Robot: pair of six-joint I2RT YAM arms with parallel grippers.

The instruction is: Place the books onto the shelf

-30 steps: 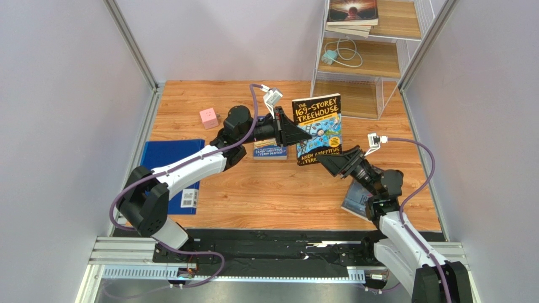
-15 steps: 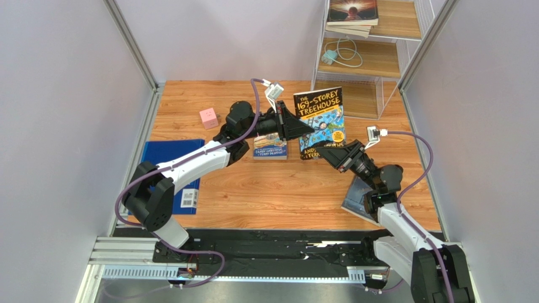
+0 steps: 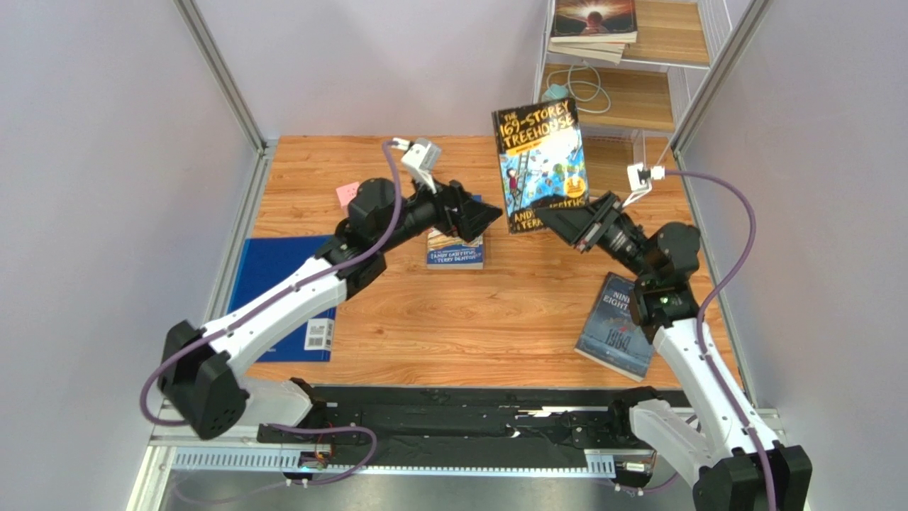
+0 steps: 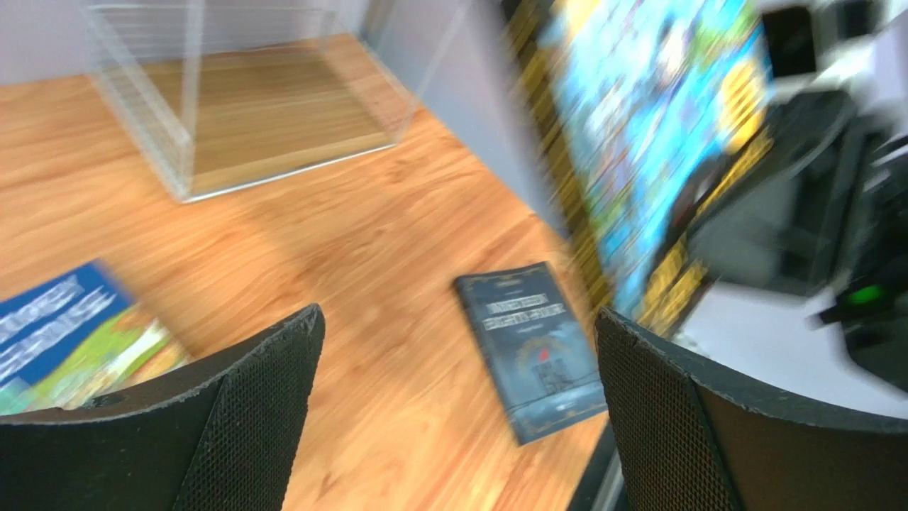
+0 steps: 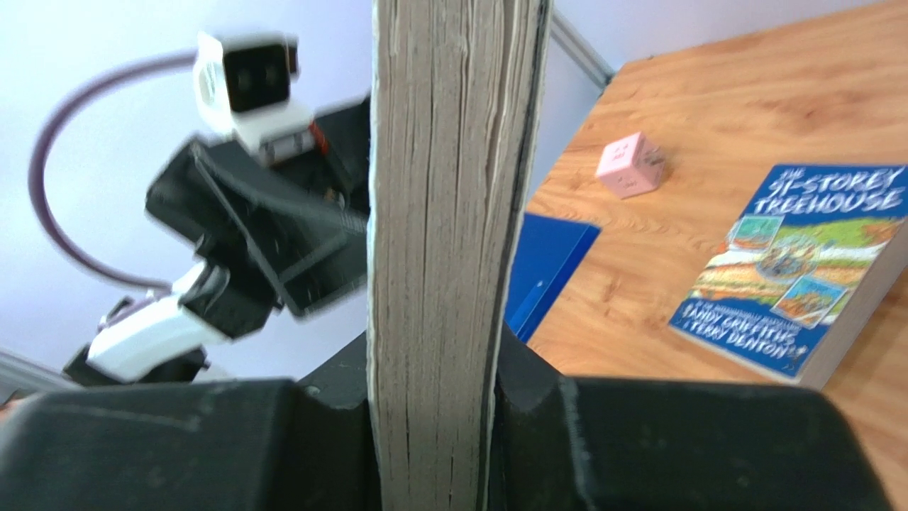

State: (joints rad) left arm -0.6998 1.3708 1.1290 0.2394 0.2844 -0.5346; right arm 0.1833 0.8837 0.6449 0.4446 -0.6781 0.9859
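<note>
Wooden surface (image 3: 501, 309): orange-brown boards with white walls on three sides.
Right claw (image 3: 556, 216): closed on the right edge of the 169-Storey Treehouse book (image 3: 538, 160). In the wrist view the page block (image 5: 453, 213) sits pinched between the two fingers.
Held book: upright and slightly tilted, cover towards the near edge, lifted clear of the surface in front of the shelf's lower tiers.
Left claw (image 3: 485, 218): fingers spread wide with nothing between them. It hangs just beside the held book's left edge, above a second Treehouse book (image 3: 455, 253).
Second Treehouse book: lies flat, cover up, about midway between the left and right edges, nearer the far edge.
Nineteen Eighty-Four (image 3: 616, 325): flat and cover up near the right edge, towards the near side, partly behind the right arm.
Shelf (image 3: 639, 96): white wire frame with wooden tiers at the far right corner. A stack of books (image 3: 592, 27) lies on the top tier and a white cable (image 3: 570, 91) on the middle one.
Blue folder (image 3: 282, 287): flat along the left edge, partly under the left arm.
Pink cube (image 3: 346, 194): near the far left corner — mostly hidden behind the left arm in the top view, plain in the right wrist view.
</note>
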